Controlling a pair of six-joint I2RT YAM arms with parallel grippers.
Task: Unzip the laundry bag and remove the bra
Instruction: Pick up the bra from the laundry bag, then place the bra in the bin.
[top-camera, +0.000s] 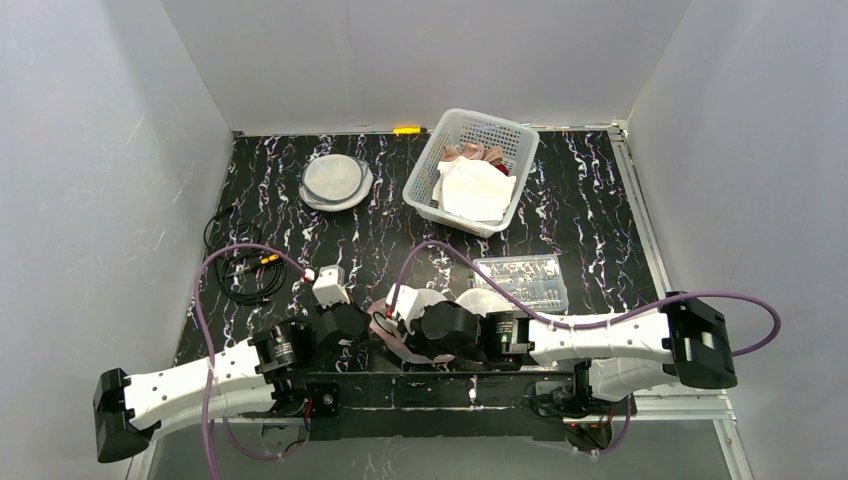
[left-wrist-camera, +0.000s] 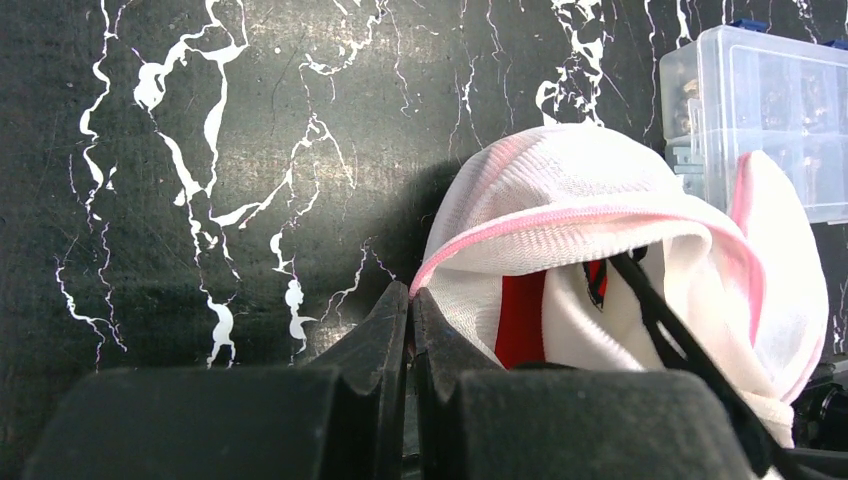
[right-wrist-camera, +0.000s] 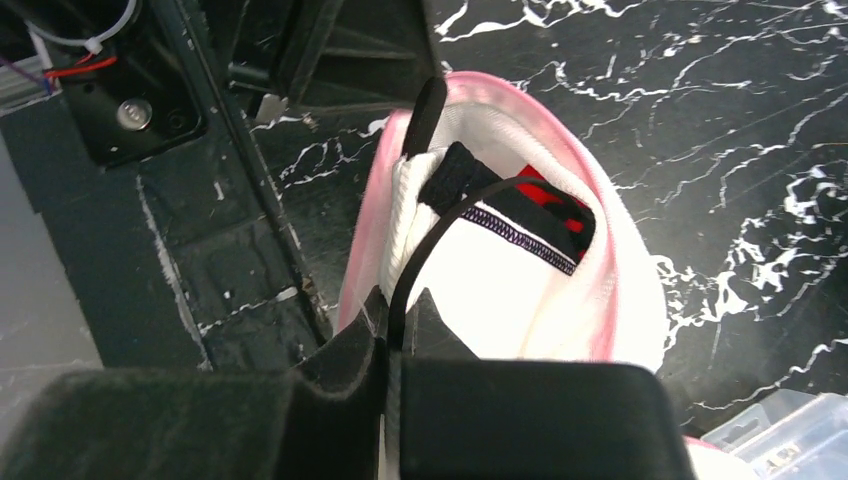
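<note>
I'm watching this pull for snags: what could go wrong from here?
The right gripper pinches only a thin black strap of the bra, so a pull may stretch it or slip off. The left gripper holds the laundry bag by just the tip of its pink edge; if that slips, the bag drags along.

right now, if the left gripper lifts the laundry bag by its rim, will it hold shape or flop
Likely floppy: the laundry bag is thin mesh, crumpled where the left gripper pinches its rim. Probably light; the bra strap inside may snag.
</note>
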